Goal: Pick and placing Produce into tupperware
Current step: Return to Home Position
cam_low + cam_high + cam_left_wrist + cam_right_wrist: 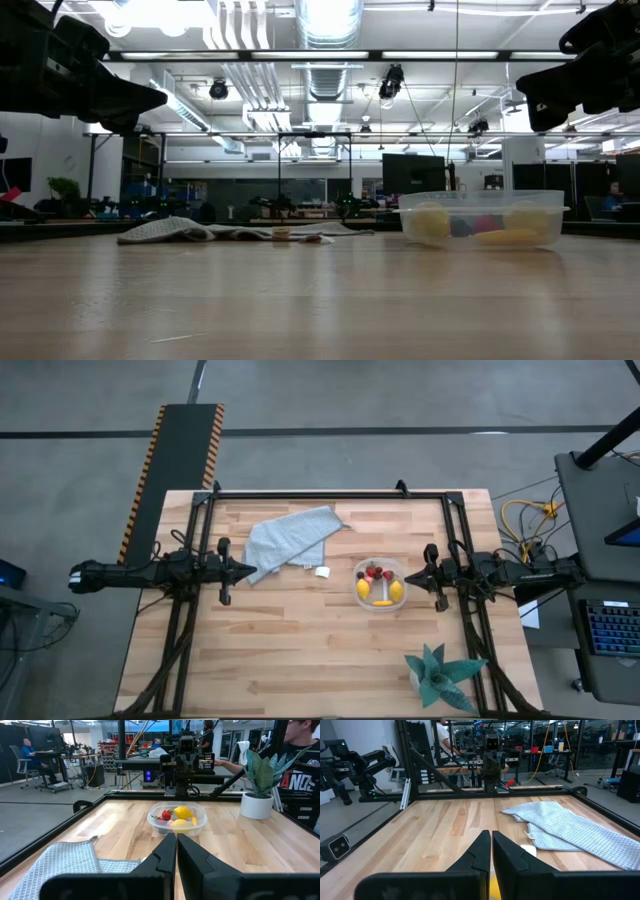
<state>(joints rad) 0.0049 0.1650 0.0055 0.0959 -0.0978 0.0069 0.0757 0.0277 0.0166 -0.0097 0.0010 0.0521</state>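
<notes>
Above the table (300, 650), the left gripper (245, 571) and right gripper (415, 574) are parked at opposite sides, jaws closed and empty. The tupperware (357, 582), near the right gripper, is loaded with the produce (396, 590). Homing is judged in hand; no further pick appears required.

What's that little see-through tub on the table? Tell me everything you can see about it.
The tub is a small, shallow container of clear plastic, roundish with soft corners, with no lid on it. It sits flat on the wooden table, right of the middle. Inside lie two yellow lemons, red strawberries and an orange-yellow stick piece. The right claw hangs higher up beside it, not touching it.
</notes>
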